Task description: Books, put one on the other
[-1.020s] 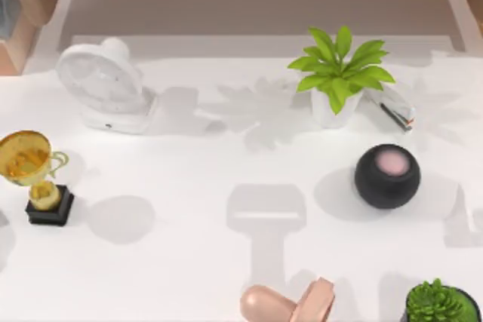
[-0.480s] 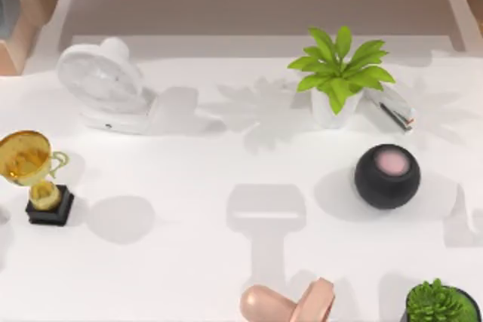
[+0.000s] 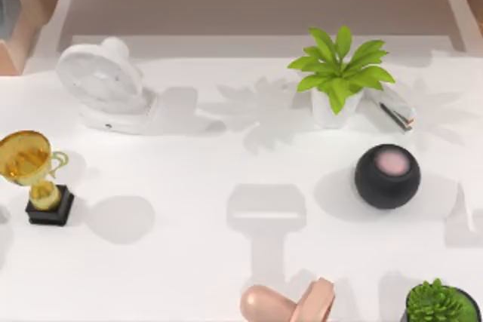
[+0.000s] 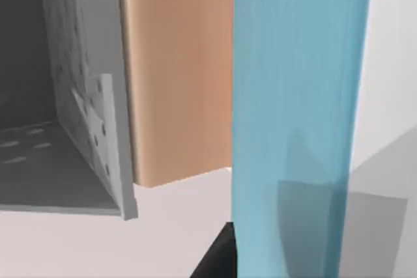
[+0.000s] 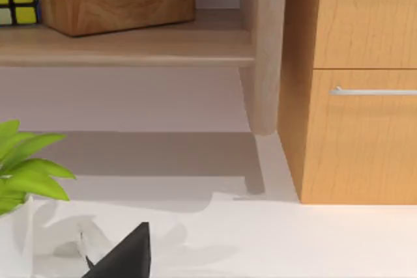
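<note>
**Tabletop state: blue book at the left, jaws not visible**

The white tabletop [image 3: 189,186] carries a white fan [image 3: 106,84] near the rear left corner and a gold trophy [image 3: 34,175] on a black base at the left edge. A potted leafy plant [image 3: 339,73] stands toward the rear right, with a small white object [image 3: 396,111], too small to identify, just beside it. A black sphere with a pink top [image 3: 387,175] sits right of centre. At the front edge lie a pink object [image 3: 290,305] and a second green plant in a dark pot [image 3: 441,303].

A blue book can be told apart in the left wrist view, lying on the table at the left.

The left wrist view shows the blue book [image 4: 296,115] beside a wooden board [image 4: 176,69]. The right wrist view shows a wooden drawer cabinet [image 5: 355,83] and a shelf [image 5: 124,47]. Whether either arm's jaws are apart or together cannot be told.
</note>
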